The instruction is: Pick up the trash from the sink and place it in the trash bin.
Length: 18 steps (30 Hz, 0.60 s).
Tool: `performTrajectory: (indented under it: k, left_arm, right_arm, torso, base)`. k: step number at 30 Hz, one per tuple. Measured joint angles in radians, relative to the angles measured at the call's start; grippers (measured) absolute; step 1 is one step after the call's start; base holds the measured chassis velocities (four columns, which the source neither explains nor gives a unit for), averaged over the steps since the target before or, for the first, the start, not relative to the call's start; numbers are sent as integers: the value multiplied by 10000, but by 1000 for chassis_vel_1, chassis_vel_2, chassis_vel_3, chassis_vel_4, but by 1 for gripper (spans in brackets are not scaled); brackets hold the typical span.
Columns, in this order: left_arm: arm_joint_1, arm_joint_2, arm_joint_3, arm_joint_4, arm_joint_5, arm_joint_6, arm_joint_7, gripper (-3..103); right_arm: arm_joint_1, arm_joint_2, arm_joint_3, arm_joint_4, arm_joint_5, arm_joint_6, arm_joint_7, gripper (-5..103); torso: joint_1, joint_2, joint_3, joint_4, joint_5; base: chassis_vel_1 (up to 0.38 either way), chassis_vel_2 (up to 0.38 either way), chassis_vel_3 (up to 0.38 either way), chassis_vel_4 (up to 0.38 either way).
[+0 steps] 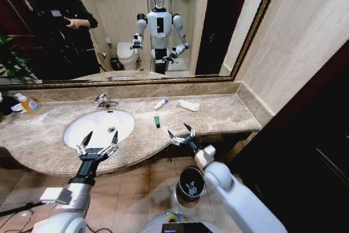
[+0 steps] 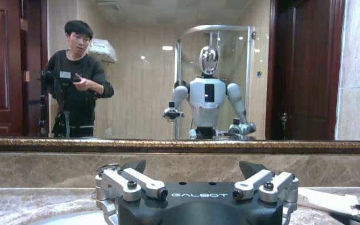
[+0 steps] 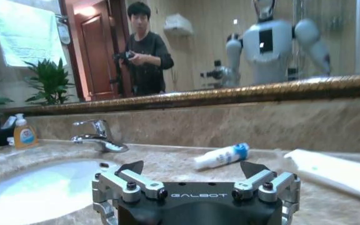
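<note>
The white oval sink is set in the marble counter, with its chrome tap behind it. My left gripper hovers open over the basin's front rim, holding nothing. My right gripper is open at the counter's front edge, right of the basin. Trash lies on the counter: a dark green tube, a white tube with blue marks and a flat white packet. The right wrist view shows the right gripper, the white tube, the packet and the sink. The black trash bin stands on the floor under the right arm.
An orange bottle with a blue-and-white label stands at the counter's far left. A framed mirror runs along the back wall. A side wall closes the counter on the right. Tiled floor lies below. In the left wrist view the left gripper faces the mirror.
</note>
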Motion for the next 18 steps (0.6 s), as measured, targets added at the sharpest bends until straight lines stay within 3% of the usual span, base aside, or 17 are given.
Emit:
performTrajectory:
  k: [6,18]
  left_arm:
    - [1,0,-1,0,1,0,0,100]
    - [0,0,0,0,0,0,0,100]
  right_arm:
    - [780,337,-648,-506,564,-447,534,100]
    - [2234,2303,-1463,-2944,-316,-599,949,100]
  torso:
    - [-1,1,0,-1,0]
    - [-1,0,-1,-1,-2]
  base:
    - [0,0,0,0]
    - [0,0,0,0]
